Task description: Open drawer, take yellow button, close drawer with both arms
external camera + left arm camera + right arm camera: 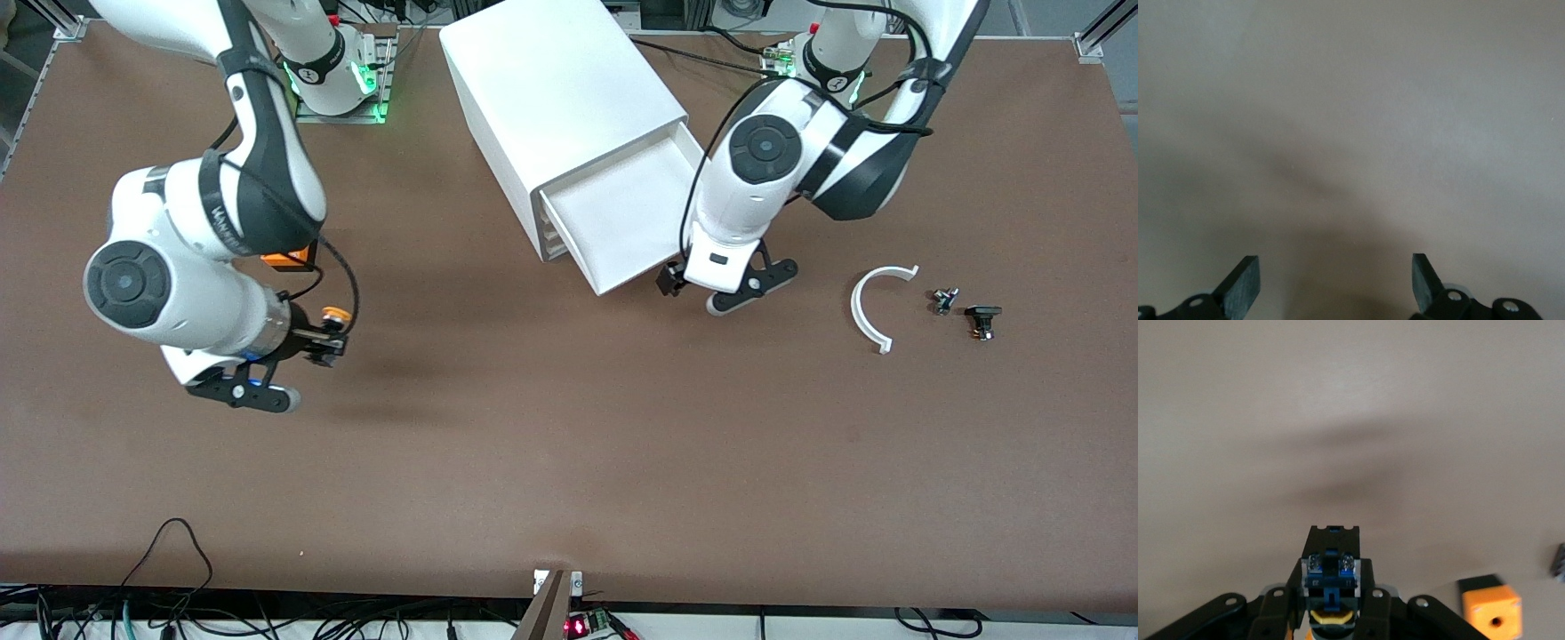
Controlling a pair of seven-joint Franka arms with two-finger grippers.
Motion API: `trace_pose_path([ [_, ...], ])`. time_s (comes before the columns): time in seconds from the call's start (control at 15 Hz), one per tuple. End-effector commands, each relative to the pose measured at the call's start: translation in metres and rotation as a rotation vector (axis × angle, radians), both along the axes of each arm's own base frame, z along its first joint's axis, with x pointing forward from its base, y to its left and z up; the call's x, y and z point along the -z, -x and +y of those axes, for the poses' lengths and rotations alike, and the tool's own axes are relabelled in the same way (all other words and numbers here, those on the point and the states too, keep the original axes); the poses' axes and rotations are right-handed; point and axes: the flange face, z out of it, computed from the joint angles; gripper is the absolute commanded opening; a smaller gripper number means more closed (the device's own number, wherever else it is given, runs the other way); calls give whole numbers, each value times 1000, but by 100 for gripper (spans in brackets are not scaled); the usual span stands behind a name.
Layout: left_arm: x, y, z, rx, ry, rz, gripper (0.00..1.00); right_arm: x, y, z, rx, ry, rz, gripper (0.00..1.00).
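Two end effectors, two different states: the right end effector (327, 348) is clamped on the button (334, 315), held up over bare surface (569, 462) toward the right arm's end; the left end effector (725, 286) hangs with its jaws spread wide and nothing between them, just beside the front edge of the drawer (618, 213), high over the surface.

The drawer stands pulled well out of the cabinet (560, 107), its tray looking bare; so by my reading the opening and the taking are done and only the closing is left.

In the right wrist view the button (1330, 590) sits between the fingers (1368, 607), black-and-blue body outward and the yellow-orange cap near the palm; it looks small, light and rigid, with a smooth plastic body that could twist in a pinch; the flat sides of the body seem the sound place to hold, not the rounded cap.

The drawer looks like thin, light plastic that should slide easily but may skew if pushed at one corner; a push at the middle of its front edge seems safest, and open jaws need not grip anything for that.

An orange cube (1491, 608) rests on the surface near the right end effector; a white arc (876, 307) and two small dark parts (965, 311) lie toward the left arm's end.
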Motion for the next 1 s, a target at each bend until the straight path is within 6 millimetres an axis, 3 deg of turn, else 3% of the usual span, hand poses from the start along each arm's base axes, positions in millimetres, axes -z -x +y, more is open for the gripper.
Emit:
trace_pose_path([
  [0.0, 8, 8, -15, -17, -21, -14, 100, 24, 9, -44, -85, -20, -12, 1],
  [0.33, 12, 26, -34, 16, -33, -3, 100, 88, 18, -118, -187, -48, -71, 2],
  [0.53, 12, 51, -58, 18, -34, 7, 100, 124, 26, -151, -207, -56, -107, 2],
  [0.93, 14, 98, -96, 42, -29, 48, 100, 183, 45, -168, -182, -12, -134, 5],
])
